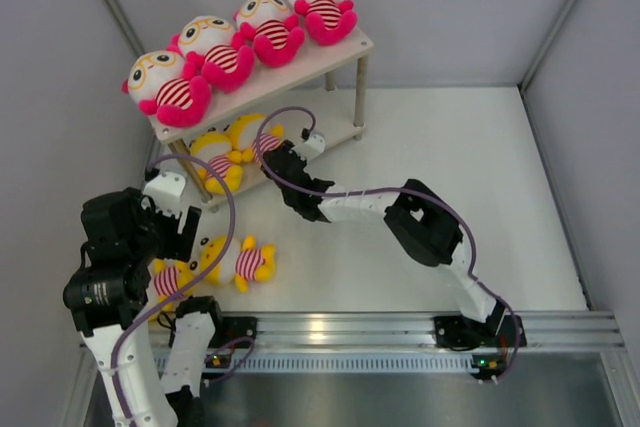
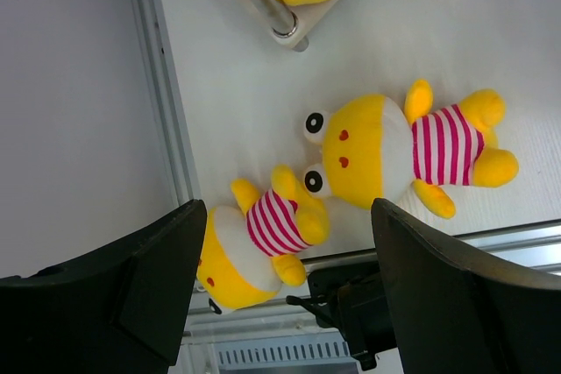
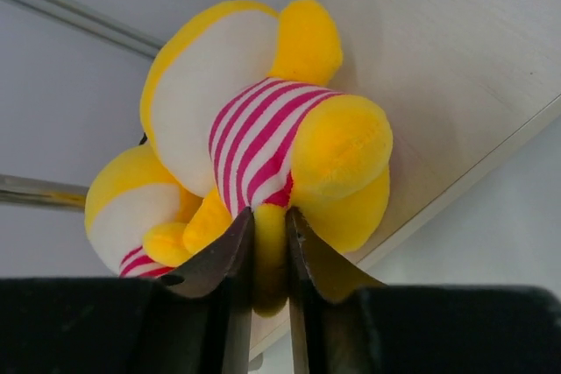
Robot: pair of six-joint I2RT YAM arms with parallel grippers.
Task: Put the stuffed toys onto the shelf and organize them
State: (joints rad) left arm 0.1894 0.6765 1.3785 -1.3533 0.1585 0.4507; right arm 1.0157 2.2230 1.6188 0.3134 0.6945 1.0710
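The shelf (image 1: 350,47) stands at the back left, with several pink stuffed toys (image 1: 250,37) in a row on its top board. On the lower board (image 3: 438,59) sit two yellow stuffed toys (image 1: 215,157). My right gripper (image 1: 268,152) reaches in there. In the right wrist view, that gripper (image 3: 270,225) is shut on a leg of the right-hand yellow toy (image 3: 263,120), which rests against its neighbour (image 3: 131,208). Two more yellow toys (image 2: 394,146) (image 2: 259,243) lie on the table. My left gripper (image 2: 287,216) hangs open above them, touching neither.
Grey enclosure walls close in the table on the left, back and right. A metal rail (image 1: 400,327) with both arm bases runs along the near edge. The shelf's metal leg (image 2: 276,15) stands just beyond the two loose toys.
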